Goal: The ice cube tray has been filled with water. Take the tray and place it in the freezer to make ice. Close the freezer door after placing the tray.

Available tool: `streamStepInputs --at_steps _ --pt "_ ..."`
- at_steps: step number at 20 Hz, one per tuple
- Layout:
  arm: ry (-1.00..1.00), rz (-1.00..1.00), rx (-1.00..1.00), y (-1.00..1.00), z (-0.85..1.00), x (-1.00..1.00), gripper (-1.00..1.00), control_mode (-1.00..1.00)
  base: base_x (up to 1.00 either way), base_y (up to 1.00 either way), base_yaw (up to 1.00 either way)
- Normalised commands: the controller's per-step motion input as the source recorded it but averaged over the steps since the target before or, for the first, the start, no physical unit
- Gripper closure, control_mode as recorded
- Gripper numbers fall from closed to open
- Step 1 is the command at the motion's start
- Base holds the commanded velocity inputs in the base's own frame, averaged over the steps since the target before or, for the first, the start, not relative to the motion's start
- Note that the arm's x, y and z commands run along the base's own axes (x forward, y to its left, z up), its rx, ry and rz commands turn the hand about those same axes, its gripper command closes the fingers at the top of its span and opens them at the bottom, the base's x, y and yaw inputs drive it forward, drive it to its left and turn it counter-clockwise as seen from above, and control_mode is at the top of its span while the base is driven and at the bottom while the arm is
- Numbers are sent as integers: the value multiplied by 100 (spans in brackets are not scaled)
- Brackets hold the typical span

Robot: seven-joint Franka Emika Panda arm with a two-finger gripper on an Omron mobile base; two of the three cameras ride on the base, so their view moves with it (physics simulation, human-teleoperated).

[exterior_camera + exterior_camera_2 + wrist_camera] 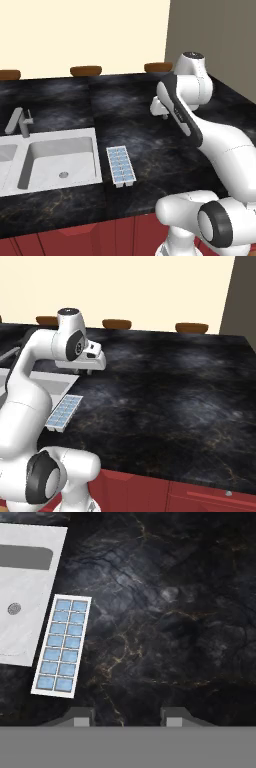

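The ice cube tray is white with two rows of pale blue cells. It lies flat on the black marble counter, just right of the sink and near the front edge. My gripper hangs above the counter, to the right of the tray, well clear of it. Its jaws point down and stand open with nothing between them. The freezer and its door are out of view.
A white double sink with a grey faucet is set into the counter on the left. Brown round stools line the far edge. Red cabinet fronts run under the counter.
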Motion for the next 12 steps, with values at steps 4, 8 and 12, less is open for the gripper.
streamStepInputs --at_steps 4,8,12 --pt "-1 0 0 0 0 -2 -100 -100 0 0 0" --pt "0 -1 0 0 -3 -29 -100 -100 0 0 0" --pt "0 -6 0 4 -16 -46 -100 -100 0 0 0"
